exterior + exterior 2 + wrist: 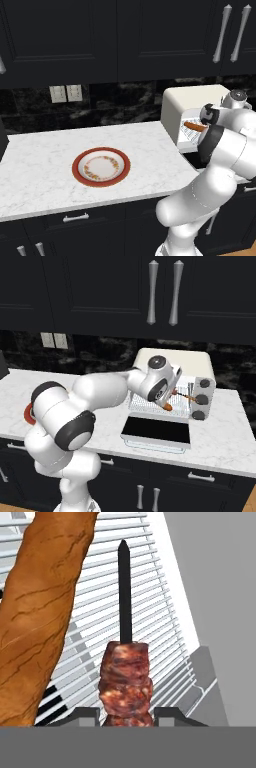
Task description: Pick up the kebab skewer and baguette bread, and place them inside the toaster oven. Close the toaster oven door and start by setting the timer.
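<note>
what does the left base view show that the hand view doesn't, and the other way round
Left base view alone: the red-rimmed plate, bare on the counter, the wall outlets and the toaster oven from outside.

Hand view alone: the skewer close up, its meat chunks between the pincer tips and its dark point aimed over the wire rack.

Both: the baguette, a small orange bar inside the oven from the base, a big cracked loaf beside the skewer from the hand.

Kitchen — marble counter (pixel 40 165), dark cabinets (pixel 150 35), toaster oven (pixel 200 368)
</note>
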You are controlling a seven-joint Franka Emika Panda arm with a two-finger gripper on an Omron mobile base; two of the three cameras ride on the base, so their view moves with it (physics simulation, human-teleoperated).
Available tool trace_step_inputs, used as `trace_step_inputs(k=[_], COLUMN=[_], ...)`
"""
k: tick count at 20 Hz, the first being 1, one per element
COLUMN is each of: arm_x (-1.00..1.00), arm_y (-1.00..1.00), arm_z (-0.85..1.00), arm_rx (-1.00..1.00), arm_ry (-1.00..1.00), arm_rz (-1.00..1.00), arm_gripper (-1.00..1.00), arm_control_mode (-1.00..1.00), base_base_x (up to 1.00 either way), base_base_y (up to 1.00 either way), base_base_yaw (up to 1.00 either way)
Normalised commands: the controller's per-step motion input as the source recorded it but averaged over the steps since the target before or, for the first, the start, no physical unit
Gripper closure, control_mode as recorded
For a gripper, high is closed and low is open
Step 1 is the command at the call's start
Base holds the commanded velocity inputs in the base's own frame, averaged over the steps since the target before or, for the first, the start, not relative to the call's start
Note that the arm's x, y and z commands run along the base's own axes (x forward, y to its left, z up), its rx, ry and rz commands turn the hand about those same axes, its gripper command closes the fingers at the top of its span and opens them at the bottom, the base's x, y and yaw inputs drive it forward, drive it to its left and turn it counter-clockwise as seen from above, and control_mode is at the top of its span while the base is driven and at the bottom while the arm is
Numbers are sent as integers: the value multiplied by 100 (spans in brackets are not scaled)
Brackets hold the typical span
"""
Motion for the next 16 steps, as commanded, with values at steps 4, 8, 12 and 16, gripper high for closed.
trace_step_inputs(k=[4, 8, 12, 16], arm_x=[-9, -4, -15, -23], arm_y=[0, 0, -1, -1], arm_z=[-8, -15, -17, -17], arm_rx=[14, 15, 10, 5], arm_ry=[14, 3, 0, 0], arm_rz=[-6, -7, -11, -10], arm_gripper=[100, 100, 100, 100], arm_control_mode=[-100, -100, -100, -100], base_base_x=[0, 0, 0, 0], base_base_y=[0, 0, 0, 0], base_base_yaw=[0, 0, 0, 0])
